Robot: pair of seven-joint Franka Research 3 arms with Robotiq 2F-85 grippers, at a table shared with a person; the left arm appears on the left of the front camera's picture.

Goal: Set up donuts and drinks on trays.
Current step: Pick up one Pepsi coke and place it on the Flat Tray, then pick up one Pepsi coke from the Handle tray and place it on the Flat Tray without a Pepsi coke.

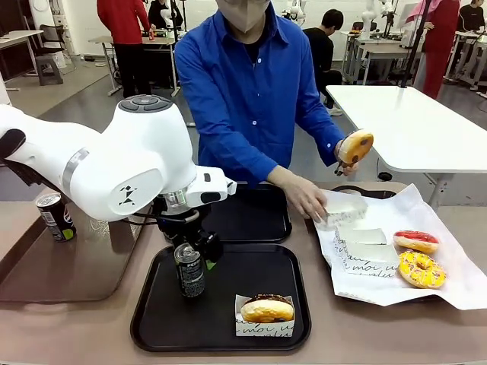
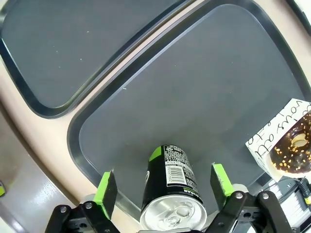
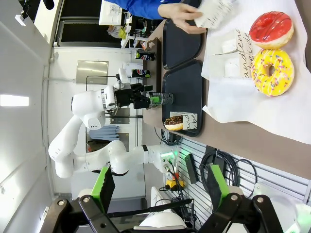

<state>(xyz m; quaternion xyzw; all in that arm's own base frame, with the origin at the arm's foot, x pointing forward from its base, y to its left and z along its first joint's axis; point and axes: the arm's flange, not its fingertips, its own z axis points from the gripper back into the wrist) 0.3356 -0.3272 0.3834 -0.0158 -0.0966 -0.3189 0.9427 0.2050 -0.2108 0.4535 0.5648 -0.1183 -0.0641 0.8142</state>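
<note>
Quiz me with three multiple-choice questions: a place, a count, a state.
1. Where does the slim dark drink can at the left gripper stand? A near black plastic tray; B bare tabletop; C floor.
2. How many ring donuts lie on the white paper sheet? A one; B two; C four.
3. The left gripper is: A open; B shut on the can; C shut on a donut.
Answers: A, upright inside the tray's rim; B, one red-glazed donut, one yellow sprinkled donut; A, its green pads stand clear of the can.

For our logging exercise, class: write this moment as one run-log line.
left tool: open, astride can | can: upright on near tray | sleeved donut: same tray | right tool: open | person's hand: holding glazed donut
</note>
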